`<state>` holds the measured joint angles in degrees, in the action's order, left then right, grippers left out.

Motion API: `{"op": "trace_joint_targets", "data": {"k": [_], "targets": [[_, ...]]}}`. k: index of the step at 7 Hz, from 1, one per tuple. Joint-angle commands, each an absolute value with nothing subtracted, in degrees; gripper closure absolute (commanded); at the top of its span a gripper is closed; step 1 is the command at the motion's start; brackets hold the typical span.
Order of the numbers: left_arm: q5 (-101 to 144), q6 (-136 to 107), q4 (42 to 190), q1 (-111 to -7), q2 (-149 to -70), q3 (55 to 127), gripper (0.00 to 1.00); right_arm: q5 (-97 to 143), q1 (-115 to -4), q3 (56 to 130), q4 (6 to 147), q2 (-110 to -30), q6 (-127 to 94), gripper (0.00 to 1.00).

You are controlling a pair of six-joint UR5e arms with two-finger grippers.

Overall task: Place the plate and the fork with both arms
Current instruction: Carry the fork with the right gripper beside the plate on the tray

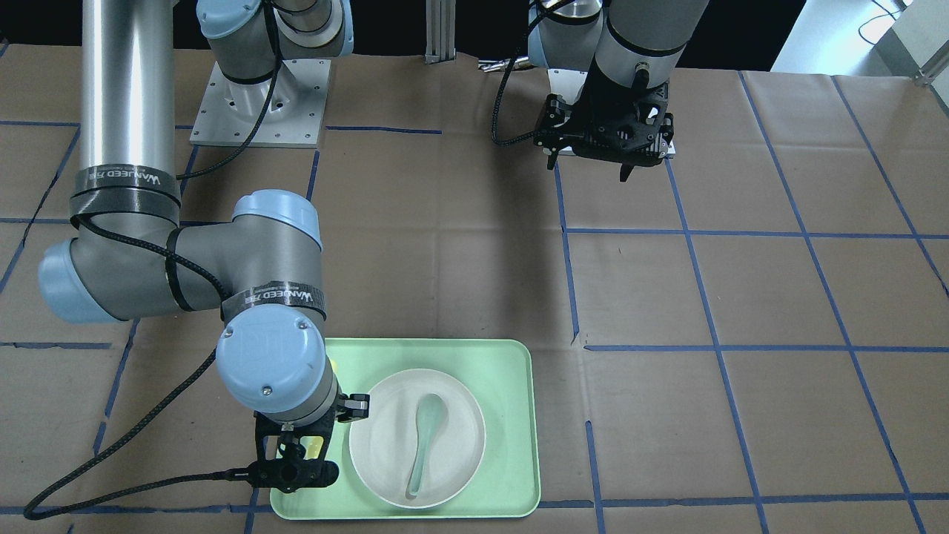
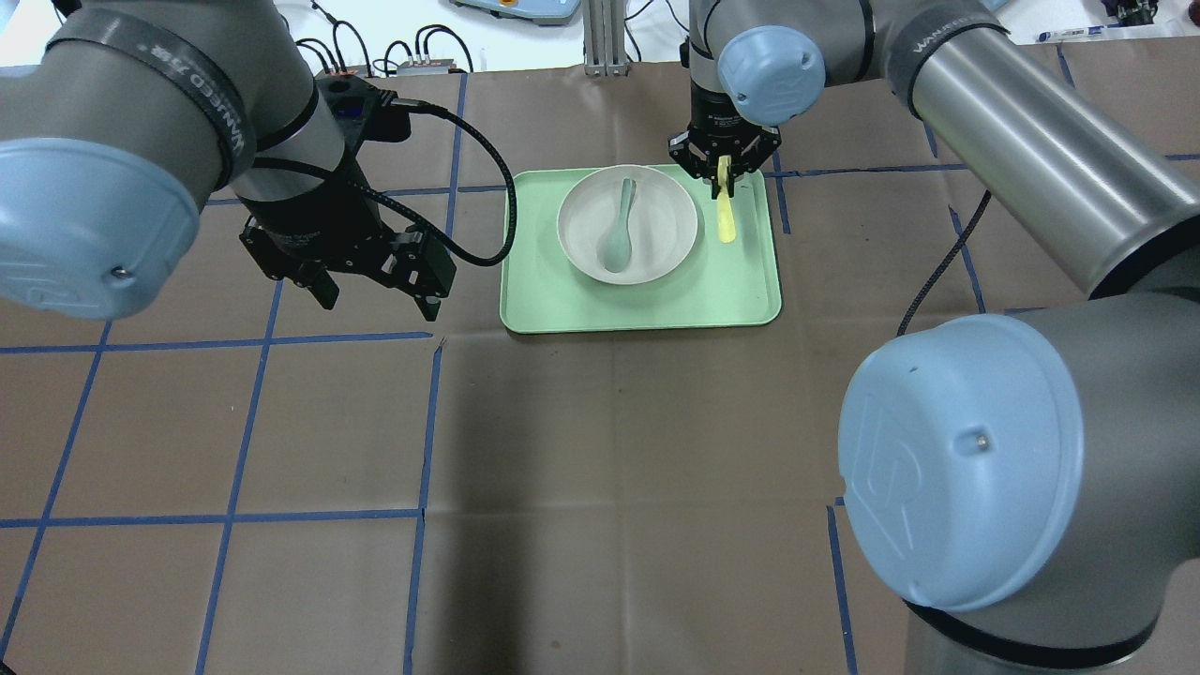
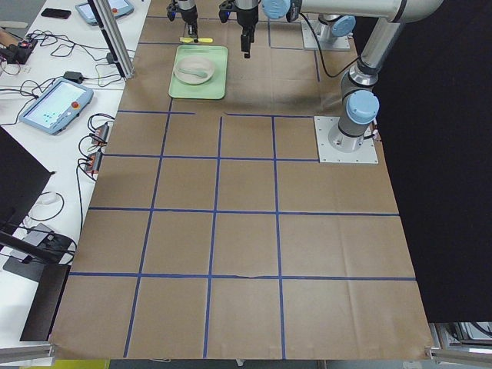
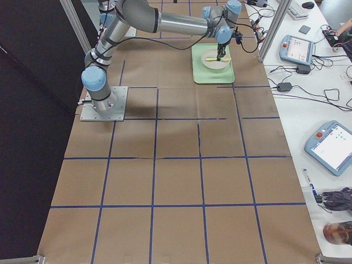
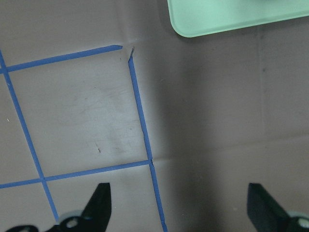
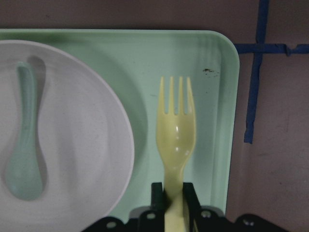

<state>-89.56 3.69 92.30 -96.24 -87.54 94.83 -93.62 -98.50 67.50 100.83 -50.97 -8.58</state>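
Right gripper [image 6: 173, 194] vertical over tray [image 2: 741, 291] — clamped on fork [image 6: 176, 130] handle; left gripper [image 5: 178, 203] spread wide beside tray.

The right pincer [image 6: 173, 193] is closed on the handle of a pale yellow fork [image 6: 175, 135], one black finger [image 6: 157, 193] pressed to each side. The fork's tines point away from the pincer, over a pale green tray [image 6: 207, 58] near its rounded corner. A small dark speck [image 6: 211, 71] marks the tray by that corner. Just beside the fork sits a round off-white plate [image 6: 87, 145] with a grey-green spoon [image 6: 26, 145] lying in it. Past the tray's edge, blue tape [image 6: 256, 72] crosses the brown counter [image 6: 280, 169].
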Motion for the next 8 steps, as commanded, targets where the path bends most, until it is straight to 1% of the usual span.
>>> {"op": "trace_joint_targets", "data": {"k": [1,3,6,7,8], "targets": [[-89.56,3.69,92.37,-96.24,-87.54,94.83,0.00,-93.08,-97.21,70.65,101.25,-50.11,-7.47,0.97],[-89.56,3.69,92.29,-96.24,-87.54,94.83,0.00,-92.90,-96.25,74.08,108.50,-48.35,-7.38,0.96],[-89.56,3.69,92.37,-96.24,-87.54,94.83,0.00,-92.73,-96.24,73.83,110.04,-47.29,-7.56,0.94],[-89.56,3.69,92.37,-96.24,-87.54,94.83,0.00,-92.99,-96.24,73.83,110.13,-47.29,-7.56,0.71],[-89.56,3.69,92.37,-96.24,-87.54,94.83,0.00,-93.34,-96.24,73.39,110.13,-47.37,-7.47,0.10]]}}
